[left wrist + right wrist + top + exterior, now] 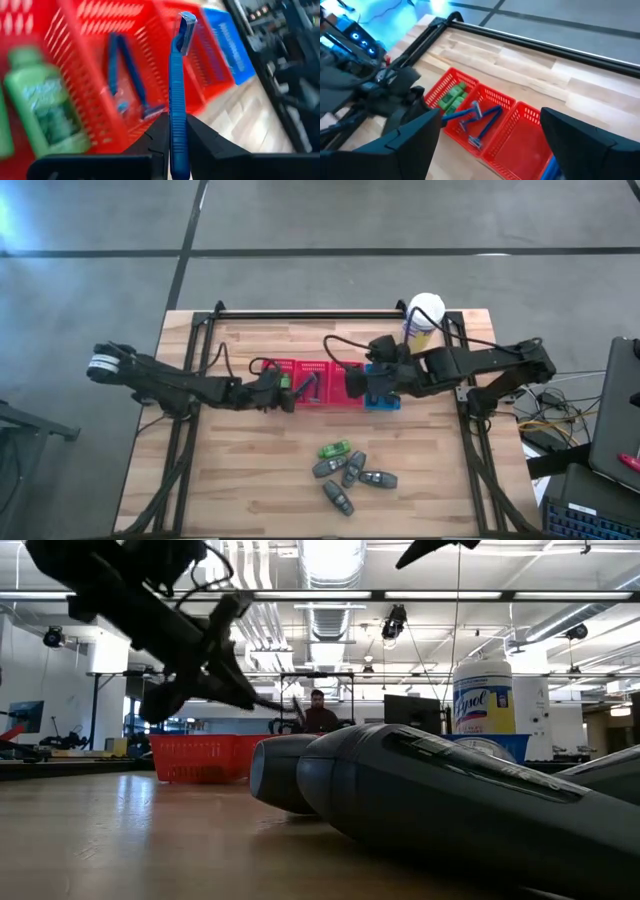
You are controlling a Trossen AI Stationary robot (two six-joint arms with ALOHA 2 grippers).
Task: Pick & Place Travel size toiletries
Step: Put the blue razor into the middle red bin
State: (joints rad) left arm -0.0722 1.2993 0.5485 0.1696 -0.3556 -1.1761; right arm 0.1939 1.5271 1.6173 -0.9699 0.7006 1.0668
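My left gripper [290, 392] hangs over the red mesh basket [305, 383], shut on a thin blue T-shaped stick, a razor [176, 75]. In the left wrist view, blue razors [127, 75] lie in one compartment of the basket and green bottles [42, 102] in the compartment beside it. My right gripper [490, 114] is open, empty, and high over the red basket's end [512, 137] next to the blue basket [382, 400]. One green bottle [335, 449] and several dark grey tubes [353, 475] lie on the near part of the table. My left gripper pinches the razor's blue handle [177, 132] between its two fingers, which come slanting from the table's left. The handle runs along the fingers and sticks out past their tips. The razor's head [185, 30] is at the far free end. The razor is lifted clear above the basket.
A tall yellow canister with a white lid [425, 315] stands at the table's far right, behind my right arm. The low view shows the grey tubes [420, 795] close up, the red basket [200, 755] and a person [318, 715] in the room beyond. Bare wood lies to the near left.
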